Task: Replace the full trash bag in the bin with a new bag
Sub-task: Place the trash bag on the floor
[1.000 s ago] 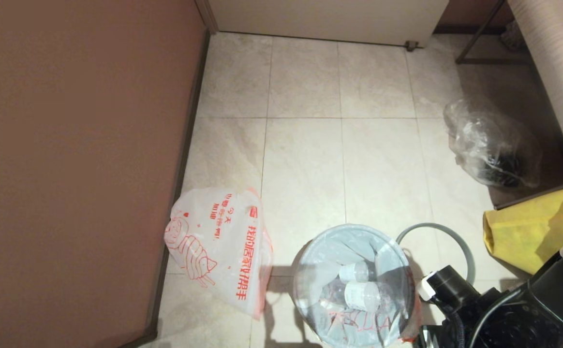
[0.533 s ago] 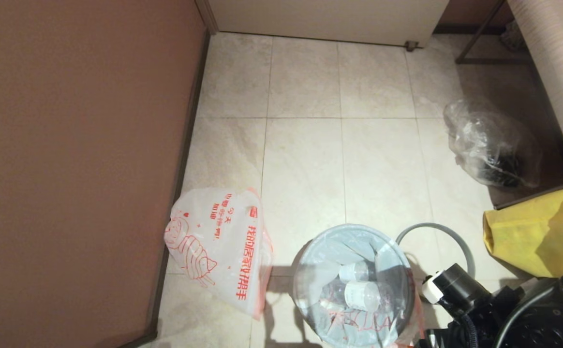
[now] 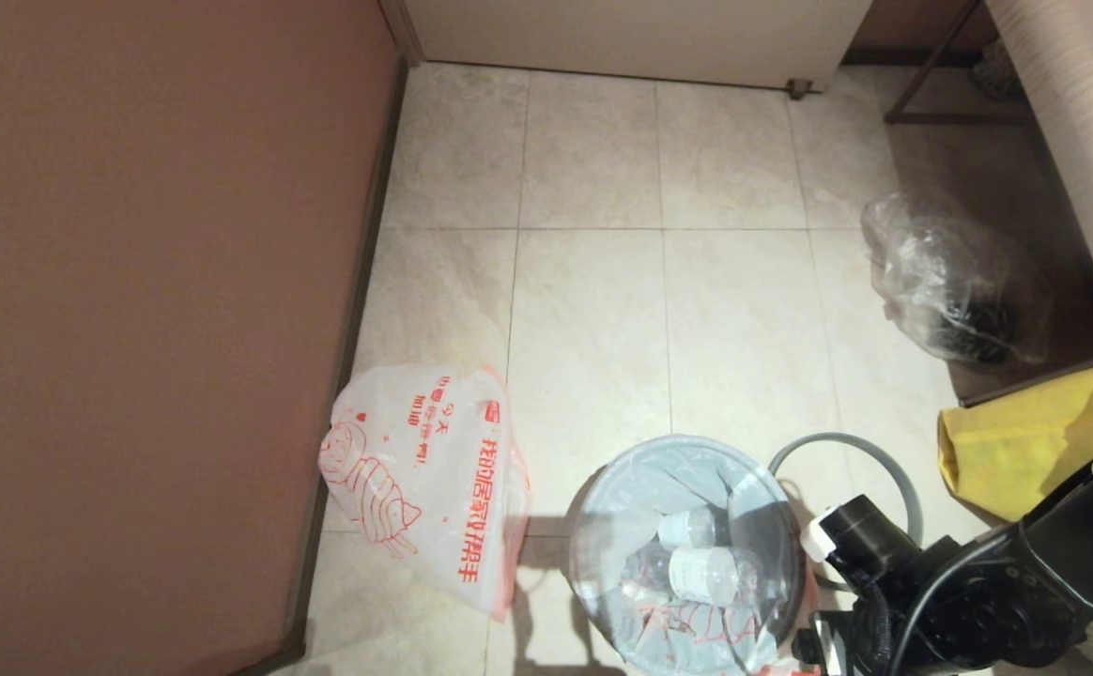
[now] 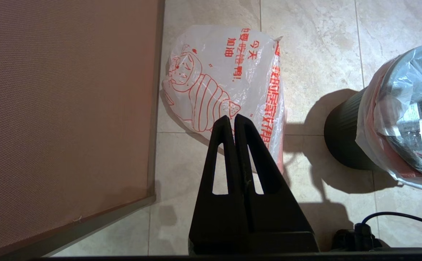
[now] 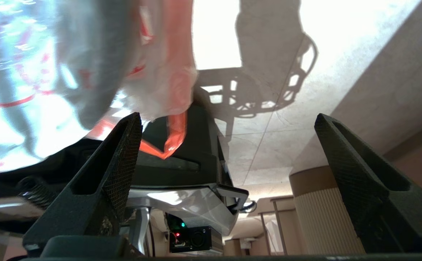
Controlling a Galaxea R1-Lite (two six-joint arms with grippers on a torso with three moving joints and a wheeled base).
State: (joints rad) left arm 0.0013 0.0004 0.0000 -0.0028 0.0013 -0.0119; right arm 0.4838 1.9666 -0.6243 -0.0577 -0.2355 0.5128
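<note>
1. While the full trash bag [image 3: 687,563] sits inside the bin [image 4: 345,139], its rim draped over the bin's edge, clear bottles can be seen within it; the bin stands on the tiled floor [image 3: 593,310] at six o'clock in the head view.
2. The right pincer [image 5: 229,170] is seen spread wide, gripping nothing, low beside the bin at five o'clock, with red-edged plastic just next to one finger.
3. The left pincer [image 4: 234,125] is pressed closed and empty, hanging above the new bag [image 3: 424,479].
4. The new bag is laid flat on the floor at eight o'clock, beside the brown wall [image 3: 152,310].
5. A grey ring [image 3: 870,469] lies at four o'clock, a clear bag [image 3: 950,282] at two o'clock, a yellow bag [image 3: 1025,441] at three o'clock.
</note>
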